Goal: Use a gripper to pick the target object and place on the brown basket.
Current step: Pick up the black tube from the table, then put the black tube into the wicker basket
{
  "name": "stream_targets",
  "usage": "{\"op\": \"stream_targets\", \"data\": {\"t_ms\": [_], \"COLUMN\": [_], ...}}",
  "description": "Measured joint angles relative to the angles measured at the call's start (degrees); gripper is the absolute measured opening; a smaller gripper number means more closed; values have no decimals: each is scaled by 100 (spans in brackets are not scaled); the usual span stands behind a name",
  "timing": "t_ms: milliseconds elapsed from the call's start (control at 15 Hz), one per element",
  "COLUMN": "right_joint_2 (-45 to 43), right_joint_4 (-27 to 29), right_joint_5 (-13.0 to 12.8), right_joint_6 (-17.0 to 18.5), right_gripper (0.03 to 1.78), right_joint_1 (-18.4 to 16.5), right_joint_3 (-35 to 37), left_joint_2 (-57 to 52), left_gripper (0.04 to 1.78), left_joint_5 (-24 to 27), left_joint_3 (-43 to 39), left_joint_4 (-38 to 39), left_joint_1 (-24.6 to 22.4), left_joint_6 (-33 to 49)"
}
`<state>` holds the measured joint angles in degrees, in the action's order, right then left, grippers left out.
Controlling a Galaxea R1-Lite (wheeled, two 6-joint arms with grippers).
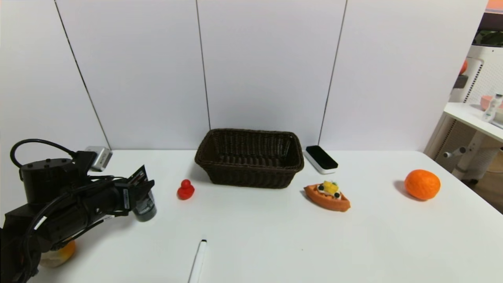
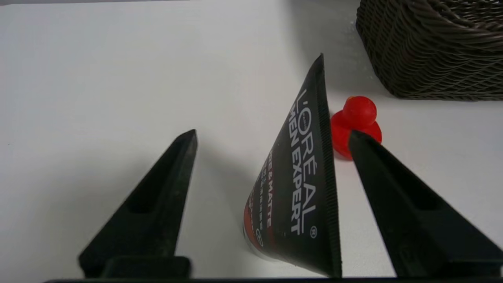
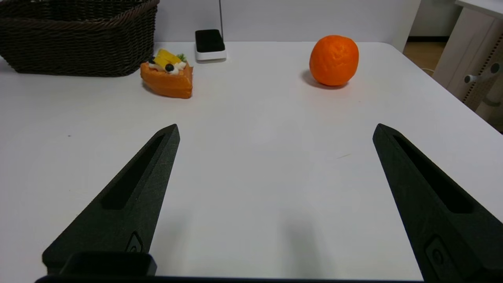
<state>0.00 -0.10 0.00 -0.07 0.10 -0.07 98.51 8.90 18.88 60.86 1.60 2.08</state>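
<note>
The black squeeze tube (image 2: 302, 188) with white and red print stands on its cap on the white table, crimped end up, at the left side in the head view (image 1: 144, 208). My left gripper (image 2: 272, 134) is open with a finger on each side of the tube. The tube is nearer one finger (image 2: 393, 188), and a gap shows on both sides. The left gripper also shows in the head view (image 1: 143, 190). The brown wicker basket (image 1: 249, 157) sits at the back middle, empty. My right gripper (image 3: 276, 127) is open and empty, low over bare table on the right side.
A red toy duck (image 1: 185, 190) stands between the tube and the basket. A white marker pen (image 1: 198, 259) lies near the front edge. A boat-shaped cake (image 1: 328, 195), a white box with a black top (image 1: 321, 159) and an orange (image 1: 422, 184) lie right of the basket.
</note>
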Motion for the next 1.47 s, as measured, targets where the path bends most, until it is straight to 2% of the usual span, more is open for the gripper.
{"op": "stream_targets", "data": {"t_ms": [267, 400, 933, 1200, 1467], "right_joint_2": [0, 0, 0, 0, 0], "right_joint_4": [0, 2, 2, 5, 5], "right_joint_5": [0, -2, 0, 0, 0], "right_joint_6": [0, 0, -2, 0, 0], "right_gripper": [170, 170, 170, 170, 170], "right_joint_1": [-2, 0, -2, 0, 0], "right_joint_3": [0, 0, 0, 0, 0], "left_joint_2": [-33, -66, -290, -408, -155], "left_gripper": [78, 19, 22, 22, 22], "left_joint_5": [2, -2, 13, 44, 50], "left_joint_3": [-45, -102, -12, 1113, 2967], "left_joint_4": [-20, -9, -83, -334, -984], "left_joint_1": [-2, -4, 0, 112, 722], "left_joint_6": [41, 98, 116, 61, 55]}}
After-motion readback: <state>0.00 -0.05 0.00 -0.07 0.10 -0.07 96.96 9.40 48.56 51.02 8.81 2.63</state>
